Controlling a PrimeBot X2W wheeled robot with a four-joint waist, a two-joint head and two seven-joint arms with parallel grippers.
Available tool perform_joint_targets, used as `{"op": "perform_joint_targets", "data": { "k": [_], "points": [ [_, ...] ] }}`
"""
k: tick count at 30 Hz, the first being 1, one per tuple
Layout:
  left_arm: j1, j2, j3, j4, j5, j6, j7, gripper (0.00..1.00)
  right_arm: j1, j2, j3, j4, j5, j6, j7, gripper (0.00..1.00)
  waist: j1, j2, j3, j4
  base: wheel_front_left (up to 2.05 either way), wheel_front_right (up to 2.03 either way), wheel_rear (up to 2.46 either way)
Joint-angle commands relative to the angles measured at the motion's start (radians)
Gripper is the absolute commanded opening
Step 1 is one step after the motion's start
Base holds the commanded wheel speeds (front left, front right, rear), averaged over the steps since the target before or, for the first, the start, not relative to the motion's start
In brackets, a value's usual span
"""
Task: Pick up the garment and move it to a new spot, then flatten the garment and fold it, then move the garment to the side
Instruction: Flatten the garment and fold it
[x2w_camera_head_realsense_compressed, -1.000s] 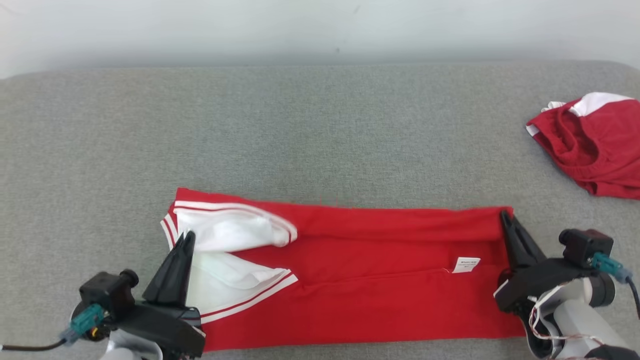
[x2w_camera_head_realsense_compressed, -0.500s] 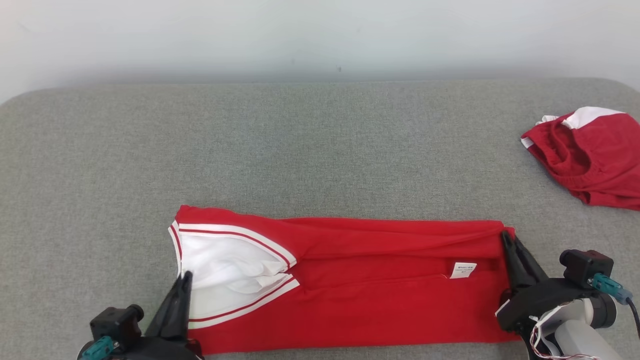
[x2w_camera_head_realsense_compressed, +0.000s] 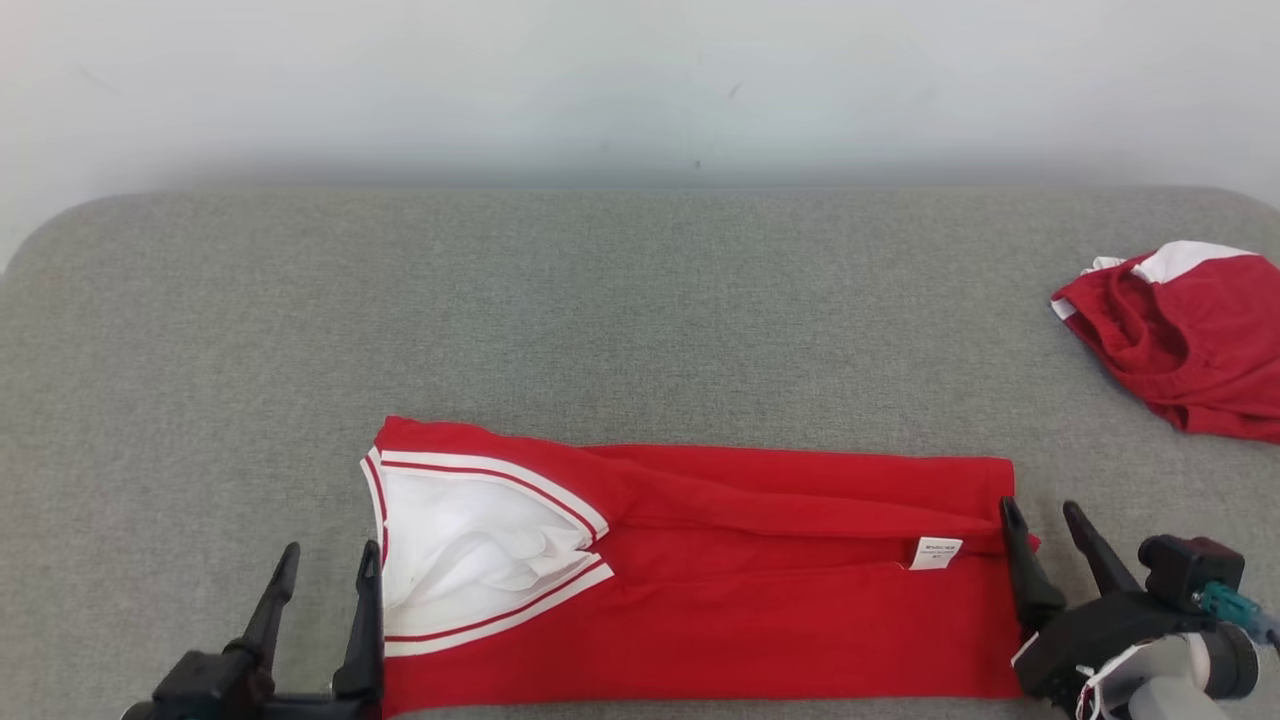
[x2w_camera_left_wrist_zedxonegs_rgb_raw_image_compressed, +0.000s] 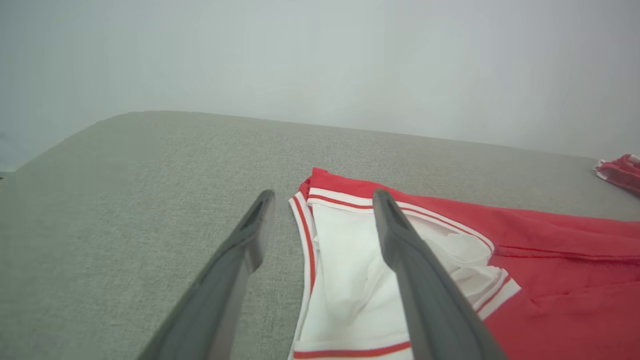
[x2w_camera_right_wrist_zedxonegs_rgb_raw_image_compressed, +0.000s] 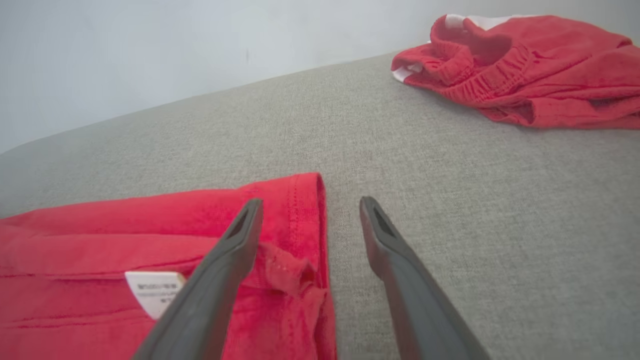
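The garment (x2w_camera_head_realsense_compressed: 740, 590) is a red shirt with white, red-striped sleeve trim, folded into a long band on the grey surface near its front edge. Its white sleeve end (x2w_camera_left_wrist_zedxonegs_rgb_raw_image_compressed: 360, 280) lies at the left; a small white label (x2w_camera_right_wrist_zedxonegs_rgb_raw_image_compressed: 152, 291) sits near the right end. My left gripper (x2w_camera_head_realsense_compressed: 330, 560) stands open at the band's left end, one finger over the white trim, nothing held. At the right end my right gripper (x2w_camera_head_realsense_compressed: 1045, 515) is open too, its left finger above the red hem (x2w_camera_right_wrist_zedxonegs_rgb_raw_image_compressed: 305, 235), the other over bare surface.
A second red and white garment (x2w_camera_head_realsense_compressed: 1185, 335) lies crumpled at the far right of the grey padded surface (x2w_camera_head_realsense_compressed: 600, 320). A pale wall rises behind the surface's far edge. Bare grey surface stretches behind and left of the folded band.
Both grippers have gone from shut on the garment's ends to open, letting the cloth drop flat. The head camera tilted, shifting the whole picture downward.
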Motion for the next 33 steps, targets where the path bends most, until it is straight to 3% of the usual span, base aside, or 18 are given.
{"op": "perform_joint_targets", "data": {
  "k": [1, 6, 15, 17, 18, 24, 33],
  "points": [
    [0.034, -0.02, 0.03, -0.035, 0.038, 0.0, -0.002, 1.0, -0.004, 0.006, 0.003, 0.03, -0.012, -0.002, 0.007, 1.0, 0.0001, 0.0001, -0.007, 0.008, 0.0, 0.0, 0.0],
    [0.096, -0.066, 0.09, -0.108, 0.119, -0.001, -0.002, 1.0, -0.025, 0.031, 0.005, 0.114, -0.037, -0.002, 0.019, 1.0, 0.0001, 0.0001, -0.013, 0.019, 0.0, 0.0, 0.0],
    [0.145, -0.093, 0.126, -0.138, 0.15, -0.002, -0.002, 1.0, -0.014, 0.074, 0.034, 0.194, -0.033, -0.002, 0.052, 0.97, 0.0001, 0.0001, -0.018, 0.032, 0.0, 0.0, 0.0],
    [0.146, -0.095, 0.128, -0.141, 0.151, -0.002, -0.002, 1.0, -0.013, 0.081, 0.042, 0.205, -0.029, -0.002, 0.059, 0.25, 0.0001, 0.0001, -0.017, 0.032, 0.0, 0.0, 0.0],
    [0.148, -0.095, 0.129, -0.142, 0.151, -0.002, -0.002, 1.0, -0.015, 0.083, 0.043, 0.208, -0.026, -0.002, 0.055, 0.0, 0.0001, 0.0001, -0.017, 0.031, 0.0, 0.0, 0.0],
    [0.155, -0.097, 0.132, -0.129, 0.161, -0.002, -0.002, 1.0, -0.031, 0.061, 0.029, 0.213, -0.027, -0.002, 0.028, 0.0, 0.0001, 0.0001, -0.026, 0.025, 0.0, 0.0, 0.0],
    [0.177, -0.098, 0.124, -0.114, 0.188, -0.001, -0.002, 1.0, 0.006, -0.038, -0.046, 0.179, -0.043, -0.002, 0.004, 0.0, 0.0001, 0.0001, -0.075, 0.025, 0.0, 0.0, 0.0]
  ]
}}
